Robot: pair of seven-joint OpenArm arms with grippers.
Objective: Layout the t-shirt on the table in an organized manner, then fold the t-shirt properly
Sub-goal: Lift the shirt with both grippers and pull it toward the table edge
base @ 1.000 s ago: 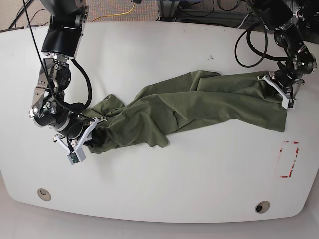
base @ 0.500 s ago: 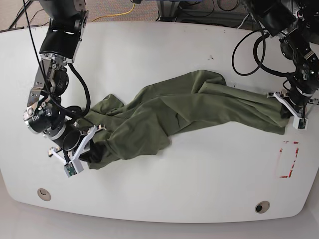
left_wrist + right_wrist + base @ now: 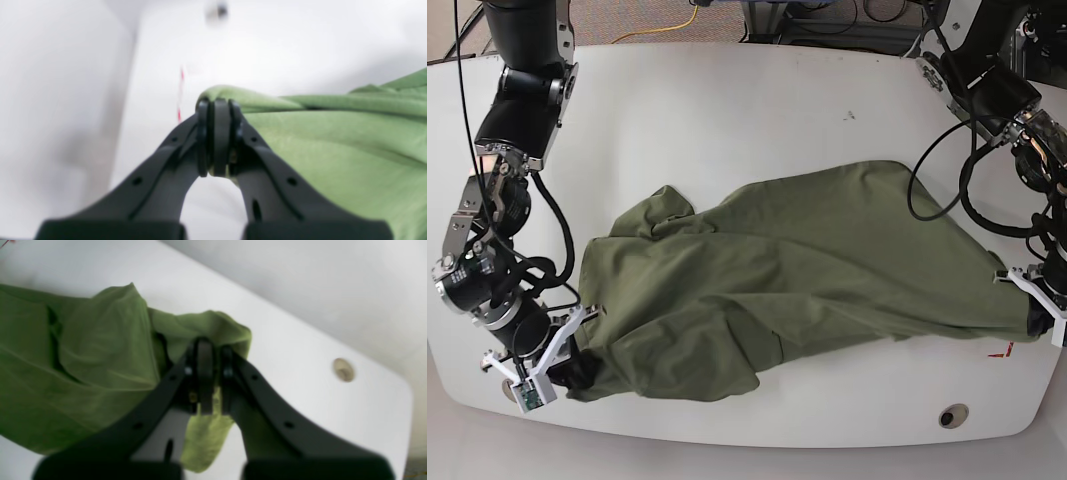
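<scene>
The olive-green t-shirt (image 3: 797, 270) lies stretched and wrinkled across the front half of the white table (image 3: 727, 110). My left gripper (image 3: 1037, 318) is at the table's right edge, shut on a corner of the t-shirt (image 3: 300, 140); the black fingertips (image 3: 215, 133) press together on the cloth. My right gripper (image 3: 562, 372) is near the front left edge, shut on the other end of the t-shirt (image 3: 100, 366), with a fold of cloth bunched around its fingertips (image 3: 203, 373). A sleeve (image 3: 659, 210) pokes up at the upper left of the shirt.
A round cable grommet (image 3: 953, 415) sits near the front right edge, and another grommet (image 3: 343, 370) shows in the right wrist view. A bit of red tape (image 3: 1002, 350) peeks out beside the shirt's right corner. Cables hang from the left arm at the right.
Both grippers have pulled the t-shirt toward the table's front edge, still holding it. The shirt has spread wider and now covers most of the red tape rectangle.
</scene>
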